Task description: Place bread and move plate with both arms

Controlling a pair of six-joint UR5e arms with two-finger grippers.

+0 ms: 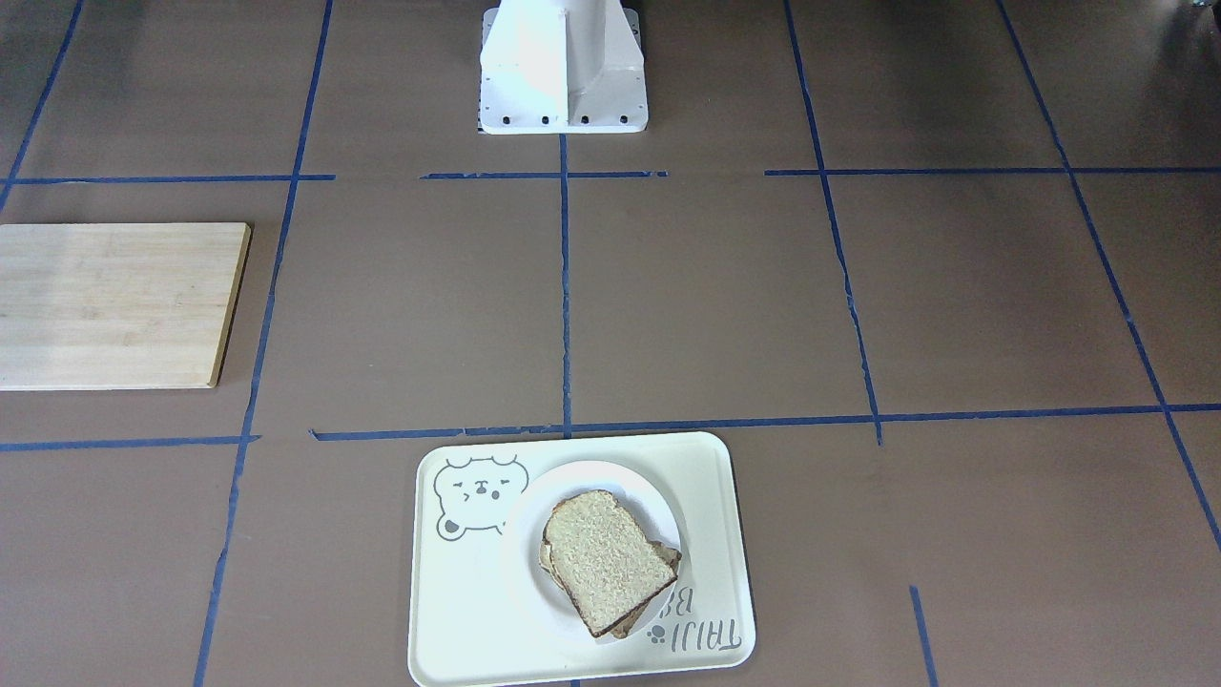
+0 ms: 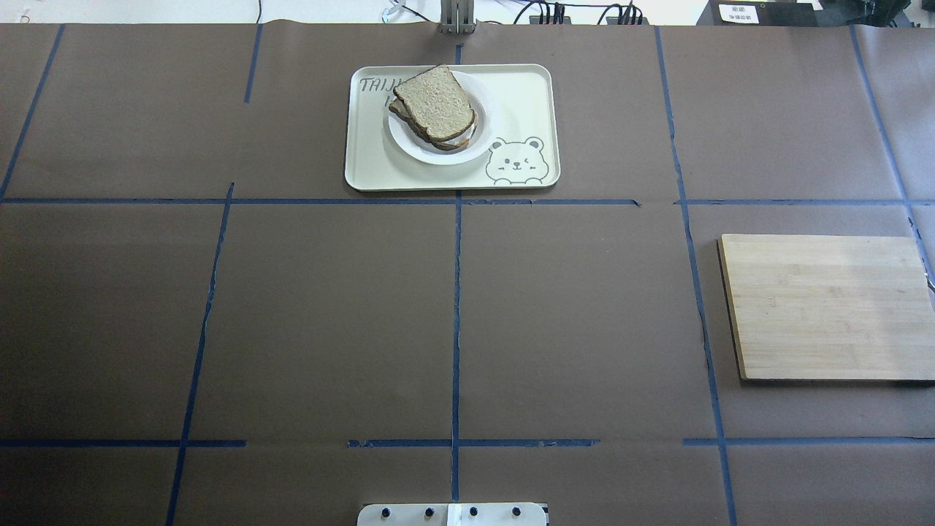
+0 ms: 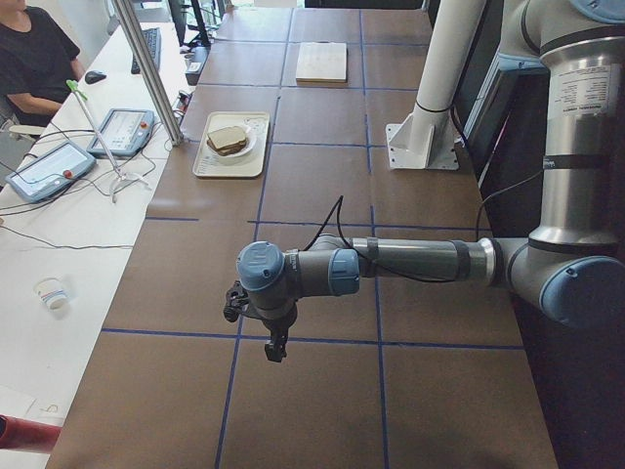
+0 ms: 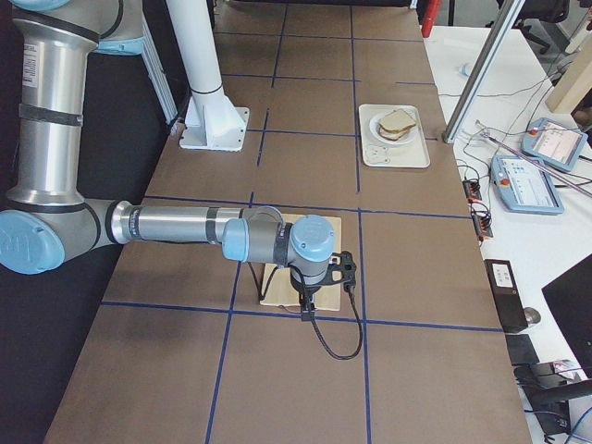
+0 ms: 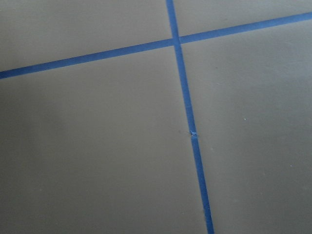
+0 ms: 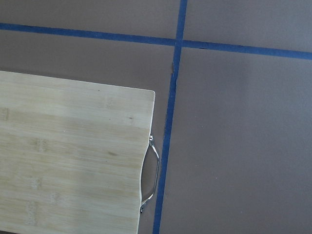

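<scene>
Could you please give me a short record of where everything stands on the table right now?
bread: top of two stacked slices on the plate
plate: on the tray
tray: far middle of the table
cutting board: robot's right side
left gripper: over the table, far from the tray; open or shut unclear
right gripper: over the cutting board's end; unclear too

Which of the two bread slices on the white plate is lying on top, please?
The tan wholemeal slice with the dark crust lies on top, its whole face showing; the other slice only peeks out beneath its edges.
</scene>
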